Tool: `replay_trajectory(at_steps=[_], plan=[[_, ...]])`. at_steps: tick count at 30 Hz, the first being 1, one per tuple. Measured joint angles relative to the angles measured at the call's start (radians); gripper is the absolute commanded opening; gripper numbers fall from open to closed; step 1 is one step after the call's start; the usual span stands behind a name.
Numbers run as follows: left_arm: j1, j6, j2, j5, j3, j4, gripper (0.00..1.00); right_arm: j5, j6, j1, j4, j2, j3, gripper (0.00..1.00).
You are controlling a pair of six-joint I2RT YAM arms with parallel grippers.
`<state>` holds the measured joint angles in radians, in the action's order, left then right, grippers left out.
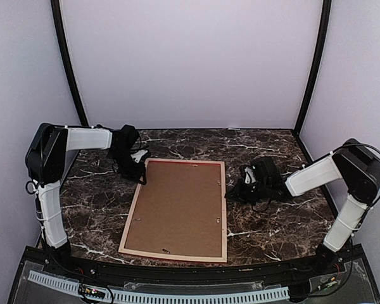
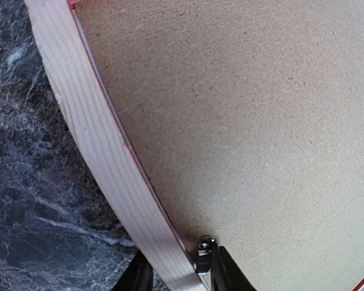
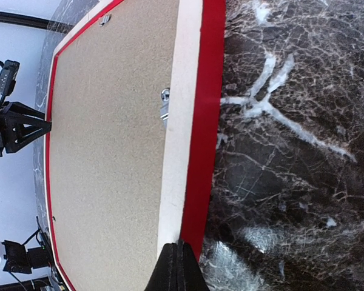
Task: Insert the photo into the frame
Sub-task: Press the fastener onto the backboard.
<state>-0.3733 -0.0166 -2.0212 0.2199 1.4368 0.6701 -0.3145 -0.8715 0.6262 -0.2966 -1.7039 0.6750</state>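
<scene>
Frame (image 1: 175, 254) laid face down on marble table (image 1: 278, 221), pale back up; brown backing board (image 1: 180, 206) seated inside rails; photo not seen in any view, possibly beneath board; step judged: backing being secured, retaining tabs worked; left gripper (image 2: 179, 274) placed at far left corner, fingers apart astride rail and metal tab (image 2: 205, 251), clamp not determinable; right gripper (image 3: 179, 267) pressed together, tip against right rail; next: tab to be turned over board, frame to be steadied.
</scene>
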Motion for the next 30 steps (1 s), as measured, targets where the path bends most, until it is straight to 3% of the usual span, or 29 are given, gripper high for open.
replay_trajectory(at_steps=[6,11,13,16,18,23,30], plan=[[0.000,0.009,0.011,-0.004,-0.016,-0.020,0.15,-0.009,0.021,0.002,0.037,-0.013,0.031,0.00],[-0.005,0.009,0.023,-0.023,-0.031,-0.036,0.15,-0.026,0.053,0.002,0.080,-0.027,0.066,0.00],[-0.005,0.009,0.027,-0.032,-0.035,-0.041,0.22,-0.034,0.067,0.002,0.097,-0.034,0.080,0.00],[-0.005,0.010,0.029,-0.039,-0.038,-0.043,0.47,-0.042,0.083,0.002,0.119,-0.039,0.096,0.00],[-0.005,0.008,0.030,-0.039,-0.039,-0.046,0.52,-0.048,0.090,0.002,0.129,-0.041,0.103,0.01],[-0.011,0.041,0.030,-0.012,-0.041,-0.046,0.57,-0.055,0.106,0.003,0.144,-0.046,0.114,0.09],[-0.008,0.136,0.034,0.032,-0.044,-0.053,0.59,-0.048,0.113,0.003,0.180,-0.042,0.115,0.29]])
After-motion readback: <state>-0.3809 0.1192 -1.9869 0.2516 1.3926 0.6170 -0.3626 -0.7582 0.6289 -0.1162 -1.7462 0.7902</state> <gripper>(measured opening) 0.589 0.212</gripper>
